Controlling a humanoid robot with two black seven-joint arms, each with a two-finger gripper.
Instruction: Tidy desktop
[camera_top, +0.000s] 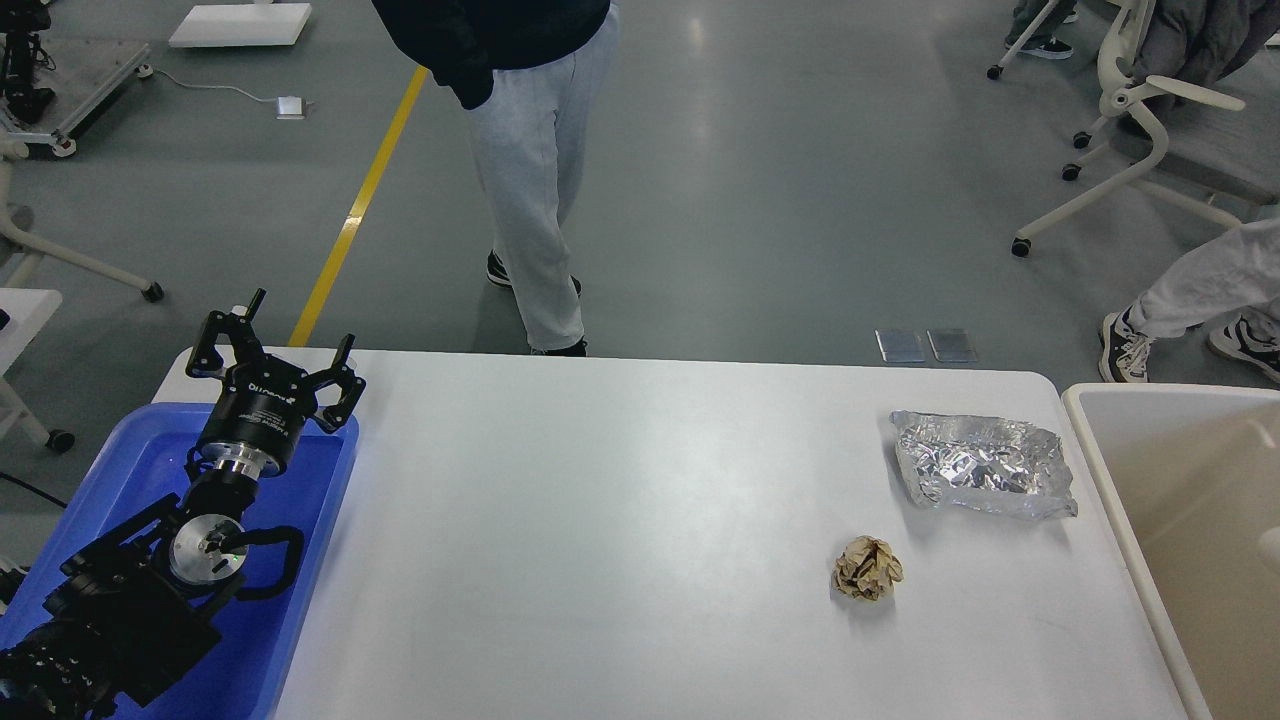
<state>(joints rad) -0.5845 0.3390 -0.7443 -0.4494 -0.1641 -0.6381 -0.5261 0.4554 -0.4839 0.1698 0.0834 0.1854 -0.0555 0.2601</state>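
Note:
The white desktop (620, 520) fills the middle of the head view. A crumpled brown paper ball (866, 567) lies on it at the right. A crinkled silver foil bag (982, 464) lies flat behind the ball, near the right edge. My left gripper (298, 325) is open and empty, held above the far end of the blue tray (310, 540) at the left, far from both items. My right arm and gripper are out of view.
A beige bin (1180, 520) stands against the desktop's right edge. A person in grey trousers (535, 180) stands just behind the far edge. Office chairs (1150, 130) and another person's legs (1190, 290) are at the back right.

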